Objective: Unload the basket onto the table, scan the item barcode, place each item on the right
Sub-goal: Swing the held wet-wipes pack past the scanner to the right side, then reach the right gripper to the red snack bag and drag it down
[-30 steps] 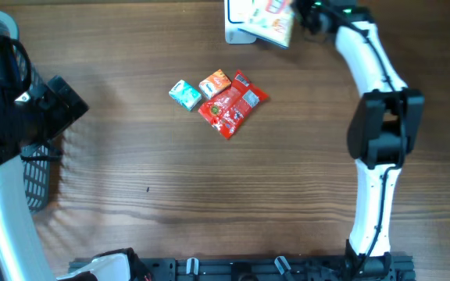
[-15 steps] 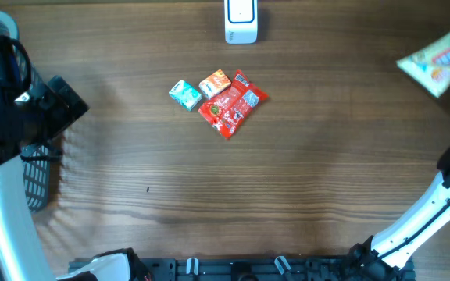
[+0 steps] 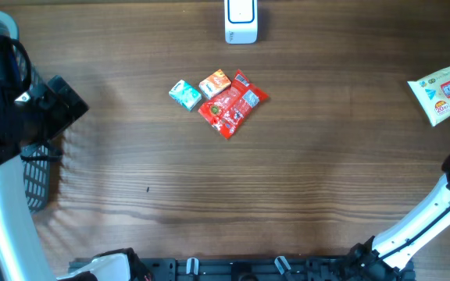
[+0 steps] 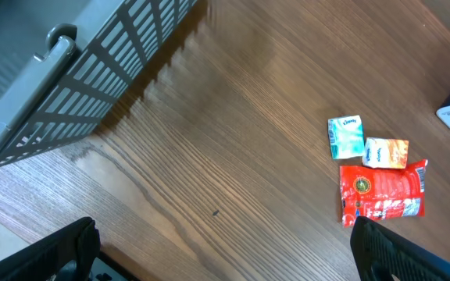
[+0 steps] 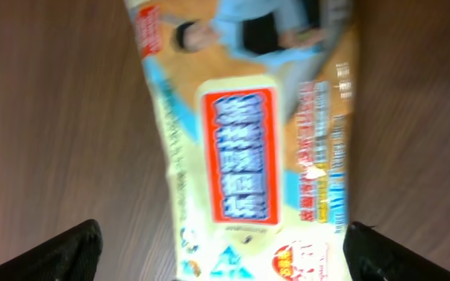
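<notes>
From overhead we look straight down on the table, well back. Our left wrist view looks slantwise across it from the left side; both views catch the red packet. Our right wrist view hangs close above the wipes pack, blurred, at overhead's right edge.

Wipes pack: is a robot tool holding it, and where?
Seemingly nothing is held. The right tool stands open around the blurred wipes pack, not pinching it. The left tool is open and empty.
</notes>
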